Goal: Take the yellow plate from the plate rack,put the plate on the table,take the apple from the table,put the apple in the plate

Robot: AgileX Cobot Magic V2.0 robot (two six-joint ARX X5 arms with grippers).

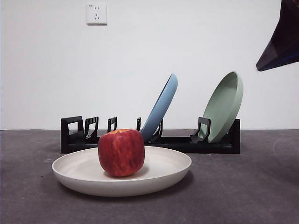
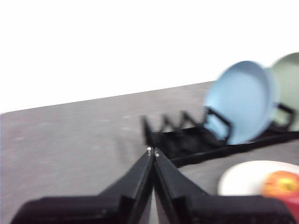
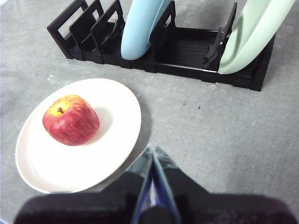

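the apple (image 1: 121,152) sits in the yellow plate (image 1: 163,175), which honestly looks more cream than yellow. it's off to one side of the plate's middle, stem dip up. the plate lies flat on the worktop (image 1: 252,191) just in front of the plate rack (image 1: 224,142), not touching it as far as i can see from my right wrist view.

the rack holds two more plates, both leaning in their slots: a blue plate (image 1: 161,107) around the middle and a pale green plate (image 1: 225,106) at the end away from the squared loop handle. the slots at the handle end have nothing in them.

my left tool (image 2: 153,151) is up off the worktop with its jaws pinched together, tips touching, holding nothing. it's off to the side of the rack's handle end, and the plate and apple just peek into that view's corner. that picture is blurry though.

my right tool (image 3: 152,150) is also closed tight on nothing, hanging above bare worktop just beside the plate's rim, on the near side from the rack. in the front view only a dark tip shows at the top corner.

there's a white wall socket (image 1: 96,14) on the wall behind.
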